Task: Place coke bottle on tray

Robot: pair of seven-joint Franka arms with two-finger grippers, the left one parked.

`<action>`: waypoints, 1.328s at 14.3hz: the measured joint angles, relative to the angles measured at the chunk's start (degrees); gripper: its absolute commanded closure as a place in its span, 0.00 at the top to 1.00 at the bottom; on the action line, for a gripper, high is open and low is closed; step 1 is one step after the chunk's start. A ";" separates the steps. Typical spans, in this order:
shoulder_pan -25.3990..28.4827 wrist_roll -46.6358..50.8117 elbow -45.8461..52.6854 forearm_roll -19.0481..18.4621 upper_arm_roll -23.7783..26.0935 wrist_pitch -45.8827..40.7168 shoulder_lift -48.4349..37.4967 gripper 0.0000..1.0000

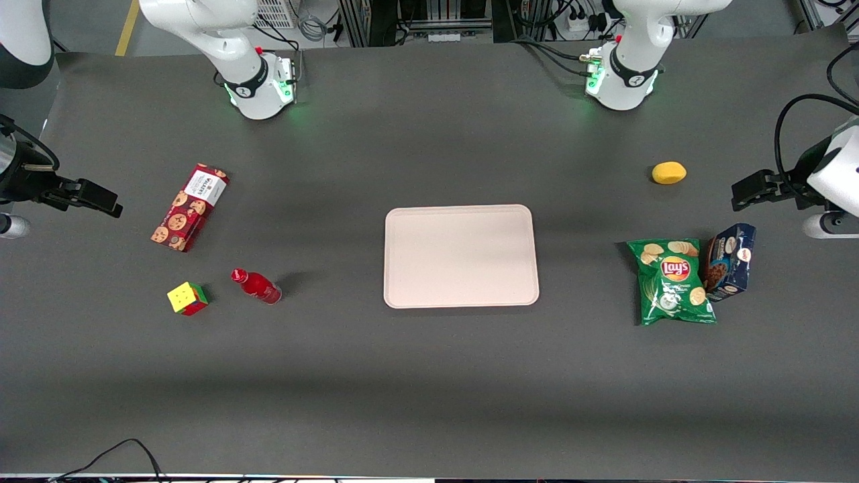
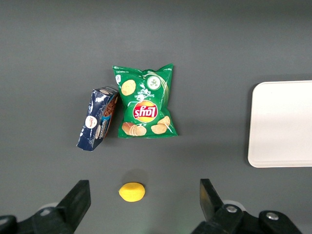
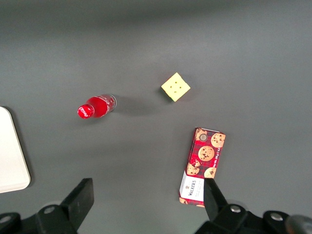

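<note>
Coke bottle point(image 1: 256, 286): stands on the dark table point(image 1: 429, 376), nowhere near my fingers, between the puzzle cube and the tray.
My gripper point(image 1: 87, 196): hangs at the working arm's end of the table, above the mat, fingers spread wide apart and holding nothing; in my wrist view both fingers show with bare mat between the pair.
Bottle axis: seen from the front it leans on the picture, cap toward the cube and base toward the tray; from my wrist the round red cap point(image 3: 85, 111) faces the camera, so it seems upright.
Bottle look: glossy, all red, narrow neck.
Cube point(image 1: 187, 298): just beside the bottle, not touching, yellow face up.
Cookie box point(image 1: 190, 207): long, red, printed cardboard, lying flat, farther from the front camera than cube and bottle.
Tray point(image 1: 402, 228): pale pink, flat, rounded corners, low rim, nothing on it, mid-table.
Room: bare mat all round the bottle and between bottle and tray edge.
Parked arm's end: green crisp bag point(image 1: 672, 281), crinkled; blue box point(image 1: 730, 261) touching it; yellow lemon-like thing point(image 1: 668, 172) apart.
</note>
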 measured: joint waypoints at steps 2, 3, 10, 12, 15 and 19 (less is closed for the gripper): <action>0.00 0.00 0.00 -0.03 0.00 0.00 0.00 1.00; 0.00 0.00 0.00 -0.03 0.00 0.00 0.00 1.00; 0.61 0.00 0.06 -0.03 0.89 0.00 0.00 1.00; 1.90 -0.05 0.14 -0.02 1.07 -0.03 0.00 1.00; 6.64 -0.60 0.28 -0.02 1.29 -1.23 0.00 1.00; 12.09 -2.57 0.27 -0.02 1.33 -2.26 0.23 1.00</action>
